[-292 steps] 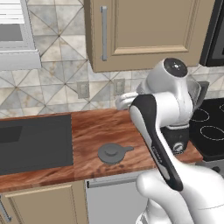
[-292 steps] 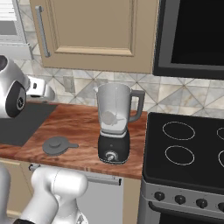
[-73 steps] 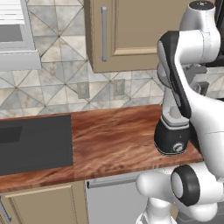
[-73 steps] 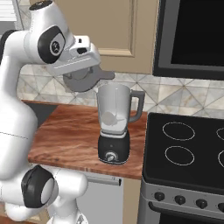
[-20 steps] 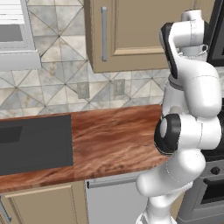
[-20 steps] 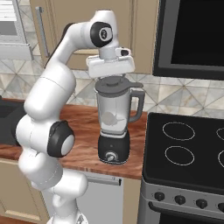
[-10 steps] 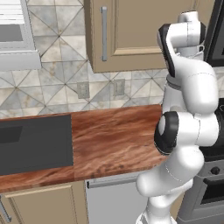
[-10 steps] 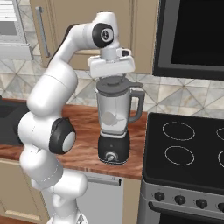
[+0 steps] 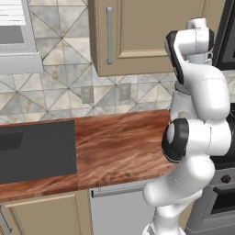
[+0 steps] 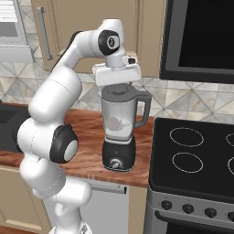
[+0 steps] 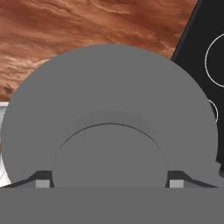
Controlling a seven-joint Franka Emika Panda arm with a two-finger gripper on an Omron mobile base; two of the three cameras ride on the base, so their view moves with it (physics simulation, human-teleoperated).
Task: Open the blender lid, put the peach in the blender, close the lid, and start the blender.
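Note:
The blender (image 10: 119,154) stands on the wooden counter beside the stove, with a black base, a round front knob and a clear jar (image 10: 123,109) with a dark handle. Inside the jar the peach (image 10: 114,123) shows as a pale round shape. The blender lid (image 10: 119,89) lies flat on the jar's top. My gripper (image 10: 117,82) points straight down on it. In the hand view the grey blender lid (image 11: 109,87) spreads wide, and my gripper (image 11: 109,181) is shut on its raised centre knob, one fingertip on each side.
A black stove top (image 10: 196,151) with ring burners adjoins the blender on the right, with knobs along its front. A dark sink (image 9: 36,151) is set in the counter (image 9: 119,142) to the left. Wall cabinets (image 9: 147,32) and a dark microwave (image 10: 201,36) hang above.
The hand carried the lid from the counter on the left over the jar. In the last second it sank slightly, and the lid now rests on the jar's top.

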